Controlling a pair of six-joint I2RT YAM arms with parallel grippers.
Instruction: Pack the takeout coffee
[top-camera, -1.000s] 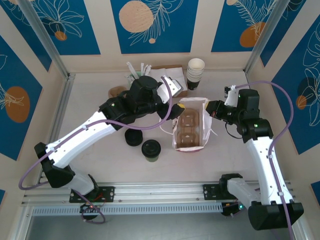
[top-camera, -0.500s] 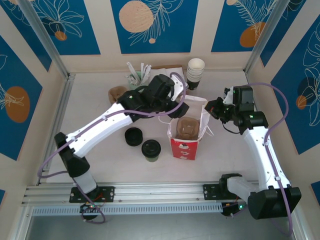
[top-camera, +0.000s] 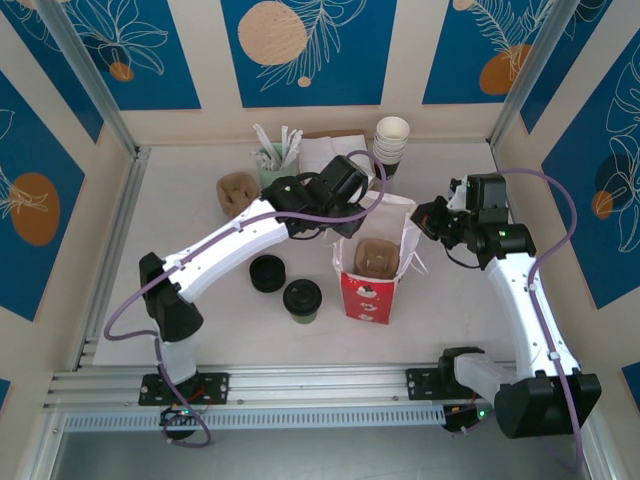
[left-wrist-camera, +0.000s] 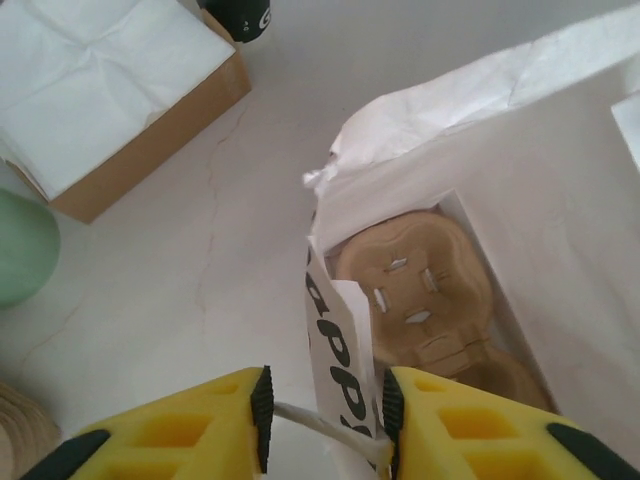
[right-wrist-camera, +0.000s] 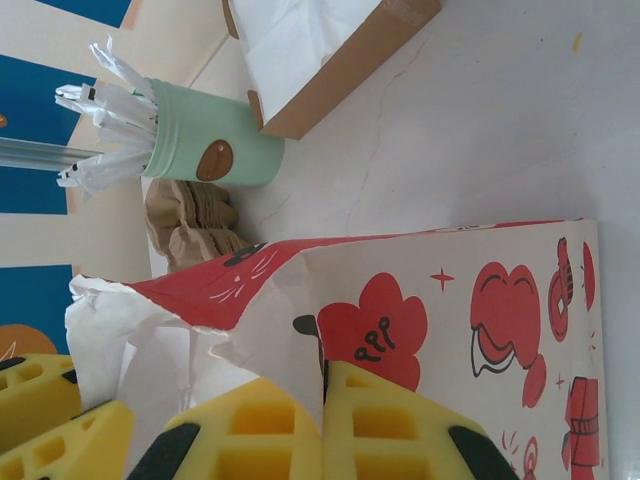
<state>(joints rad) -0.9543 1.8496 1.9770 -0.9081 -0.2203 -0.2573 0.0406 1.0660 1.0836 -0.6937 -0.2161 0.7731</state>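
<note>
Paper bag (top-camera: 368, 295) stood open, cup carrier (left-wrist-camera: 415, 280) inside; right tool (right-wrist-camera: 323, 385) pinched its rim, left tool (left-wrist-camera: 323, 400) spread astride it — takeout coffee (top-camera: 302, 298) not yet packed.

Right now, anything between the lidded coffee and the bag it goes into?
Nothing lies between the takeout coffee and the paper bag, just bare table. It must clear the bag's upright wall.

Blue leaf-print walls (top-camera: 150, 50), white table (top-camera: 440, 320)
</note>
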